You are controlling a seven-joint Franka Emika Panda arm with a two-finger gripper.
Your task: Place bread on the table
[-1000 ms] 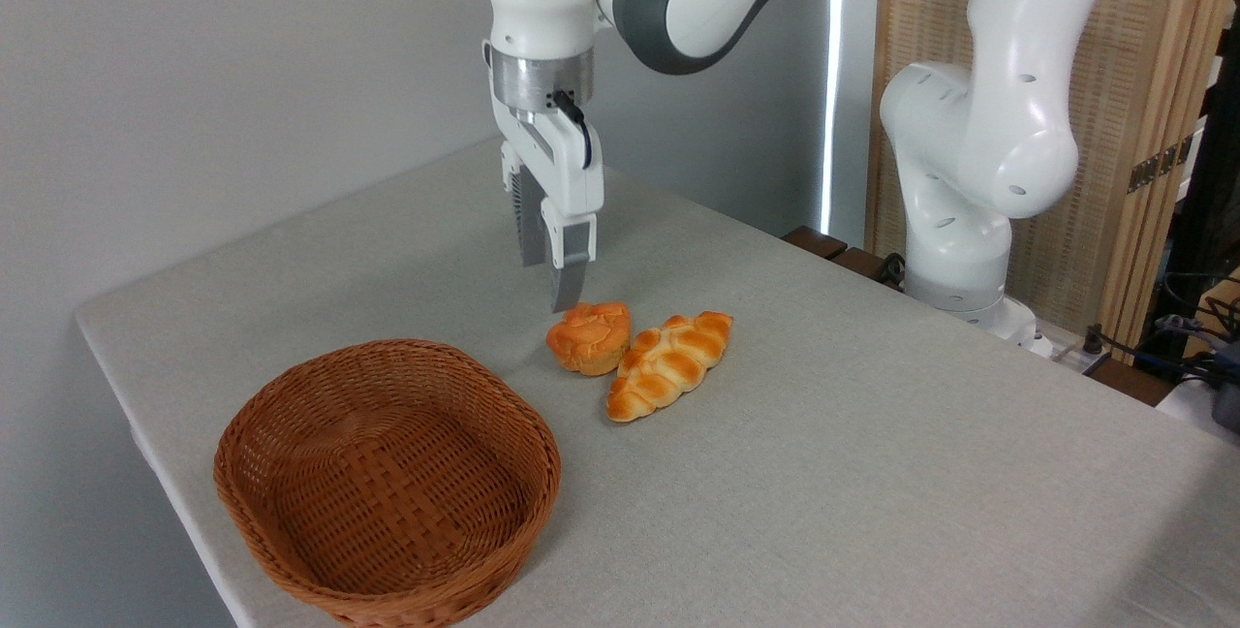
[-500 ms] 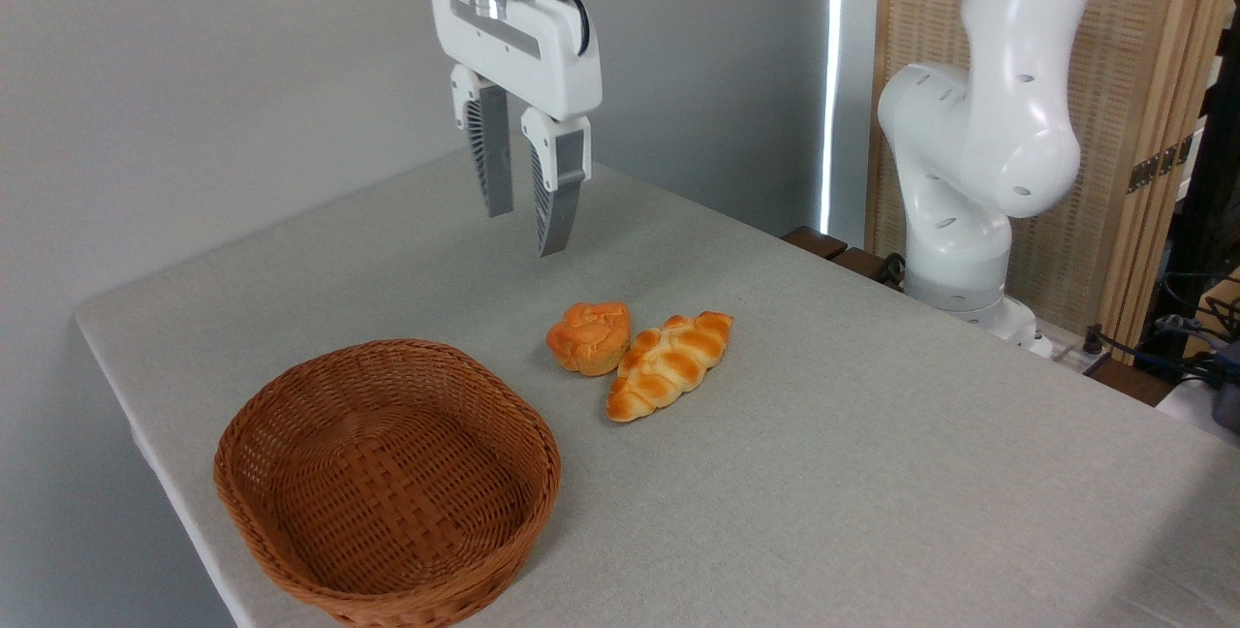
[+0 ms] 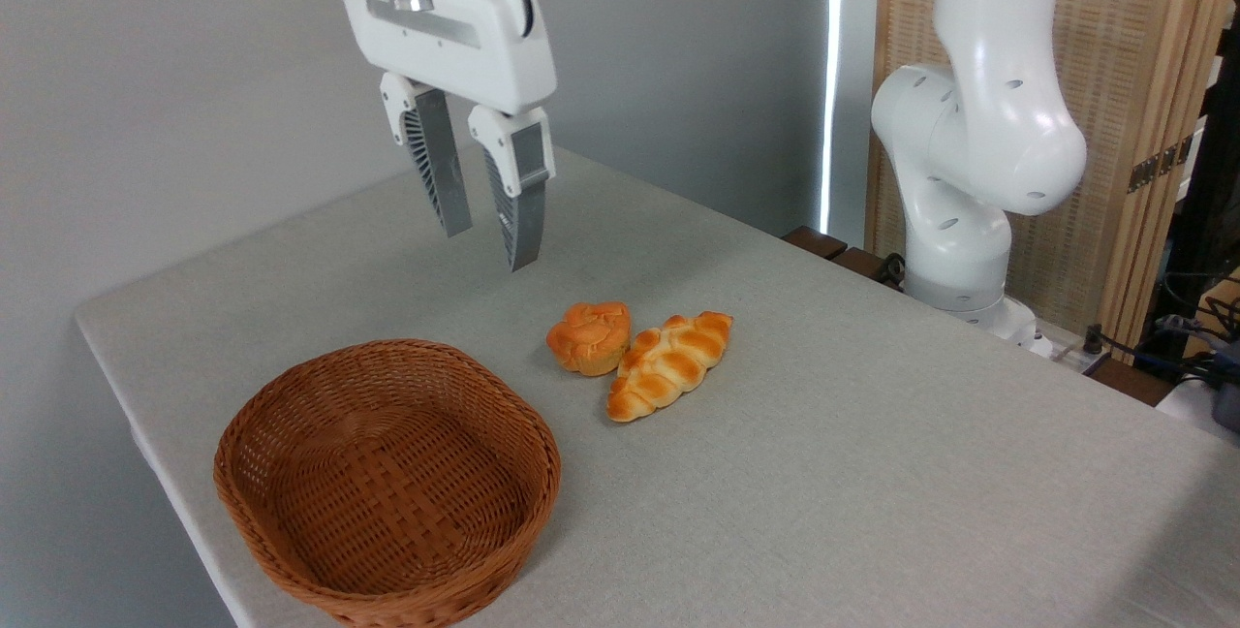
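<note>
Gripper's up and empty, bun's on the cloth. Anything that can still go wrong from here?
1. The bread touches the braided loaf; any re-grasp could shove the loaf.
2. The open gripper hangs above the table between the bread and the basket; a low sweep could clip either.
</note>
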